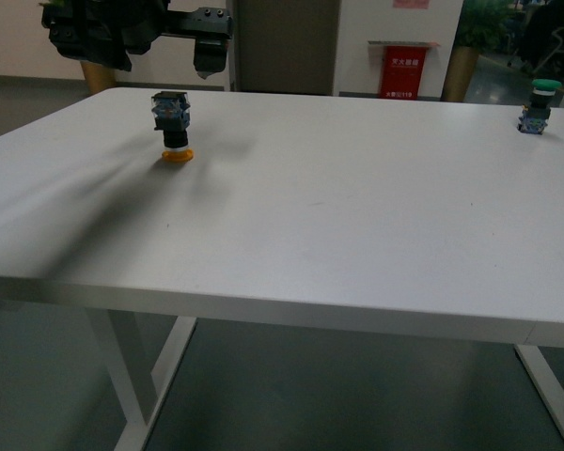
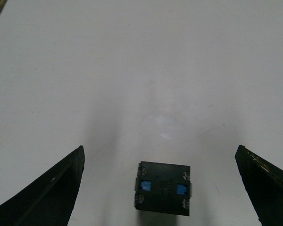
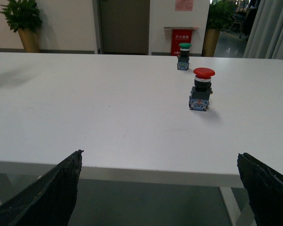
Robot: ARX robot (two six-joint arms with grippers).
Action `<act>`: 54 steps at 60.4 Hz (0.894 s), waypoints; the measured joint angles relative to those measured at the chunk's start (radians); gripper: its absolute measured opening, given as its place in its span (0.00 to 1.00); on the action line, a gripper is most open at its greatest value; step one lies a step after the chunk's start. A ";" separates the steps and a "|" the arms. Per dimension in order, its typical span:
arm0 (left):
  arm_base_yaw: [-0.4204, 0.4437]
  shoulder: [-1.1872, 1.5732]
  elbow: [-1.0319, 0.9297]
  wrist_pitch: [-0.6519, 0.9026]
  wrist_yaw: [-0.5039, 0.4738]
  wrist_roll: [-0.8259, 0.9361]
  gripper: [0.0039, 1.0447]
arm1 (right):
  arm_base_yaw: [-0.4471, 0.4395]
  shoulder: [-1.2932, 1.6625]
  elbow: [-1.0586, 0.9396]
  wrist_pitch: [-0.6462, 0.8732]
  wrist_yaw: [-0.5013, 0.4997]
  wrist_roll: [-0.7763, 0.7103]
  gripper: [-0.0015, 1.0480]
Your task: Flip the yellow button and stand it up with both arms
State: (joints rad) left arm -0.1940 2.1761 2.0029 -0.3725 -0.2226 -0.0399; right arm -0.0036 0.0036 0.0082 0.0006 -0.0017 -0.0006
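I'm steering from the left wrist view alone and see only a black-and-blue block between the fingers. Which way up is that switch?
Observer: The yellow button stands upside down, with its cap flat on the table and the contact block on top.
Operator: Is my left hand touching it?
Observer: No. The left hand hangs above it, open, clear of the block.
Operator: Where is the right hand?
Observer: The right hand is open at the table's near edge, facing a red button that stands cap up.
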 joint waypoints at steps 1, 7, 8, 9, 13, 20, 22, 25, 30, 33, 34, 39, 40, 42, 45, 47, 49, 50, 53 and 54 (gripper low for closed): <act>-0.001 0.002 0.000 0.000 0.000 0.000 0.94 | 0.000 0.000 0.000 0.000 0.000 0.000 0.93; -0.009 0.011 -0.012 0.013 0.003 -0.009 0.94 | 0.000 0.000 0.000 0.000 0.000 0.000 0.93; -0.009 0.011 -0.018 0.018 0.003 -0.011 0.94 | 0.000 0.000 0.000 0.000 0.000 0.000 0.93; -0.009 0.011 -0.020 0.020 0.003 -0.011 0.94 | 0.000 0.000 0.000 0.000 0.000 0.000 0.93; -0.008 0.011 -0.028 0.024 0.003 -0.011 0.94 | 0.000 0.000 0.000 0.000 0.000 0.000 0.93; -0.004 0.011 -0.040 0.033 0.005 -0.011 0.94 | 0.000 0.000 0.000 0.000 0.000 0.000 0.93; -0.004 0.011 -0.043 0.034 0.005 -0.011 0.94 | 0.000 0.000 0.000 0.000 0.000 0.000 0.93; -0.003 0.011 -0.046 0.035 0.006 -0.011 0.94 | 0.000 0.000 0.000 0.000 0.000 0.000 0.93; -0.002 0.013 -0.049 0.040 0.006 -0.011 0.94 | 0.000 0.000 0.000 0.000 0.000 0.000 0.93; -0.002 0.013 -0.050 0.042 0.006 -0.011 0.94 | 0.000 0.000 0.000 0.000 0.000 0.000 0.93; -0.002 0.013 -0.050 0.042 0.007 -0.011 0.94 | 0.000 0.000 0.000 0.000 0.000 0.000 0.93; -0.002 0.014 -0.052 0.047 0.009 -0.011 0.87 | 0.000 0.000 0.000 0.000 0.000 0.000 0.93; -0.002 0.015 -0.052 0.047 0.010 -0.011 0.84 | 0.000 0.000 0.000 0.000 0.000 0.000 0.93; -0.003 0.016 -0.053 0.047 0.011 -0.011 0.77 | 0.000 0.000 0.000 0.000 0.000 0.000 0.93; -0.003 0.019 -0.054 0.047 0.014 -0.011 0.66 | 0.000 0.000 0.000 0.000 0.000 0.000 0.93; -0.004 0.021 -0.056 0.050 0.016 -0.011 0.60 | 0.000 0.000 0.000 0.000 0.000 0.000 0.93; -0.005 0.023 -0.058 0.050 0.016 -0.011 0.53 | 0.000 0.000 0.000 0.000 0.000 0.000 0.93; -0.005 0.023 -0.060 0.050 0.016 -0.011 0.49 | 0.000 0.000 0.000 0.000 0.000 0.000 0.93; -0.005 0.028 -0.060 0.051 0.017 -0.011 0.40 | 0.000 0.000 0.000 0.000 0.000 0.000 0.93; -0.005 0.028 -0.060 0.051 0.017 -0.011 0.38 | 0.000 0.000 0.000 0.000 0.000 0.000 0.93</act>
State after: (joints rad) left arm -0.1989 2.2044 1.9427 -0.3214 -0.2054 -0.0509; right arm -0.0036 0.0036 0.0082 0.0006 -0.0013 -0.0006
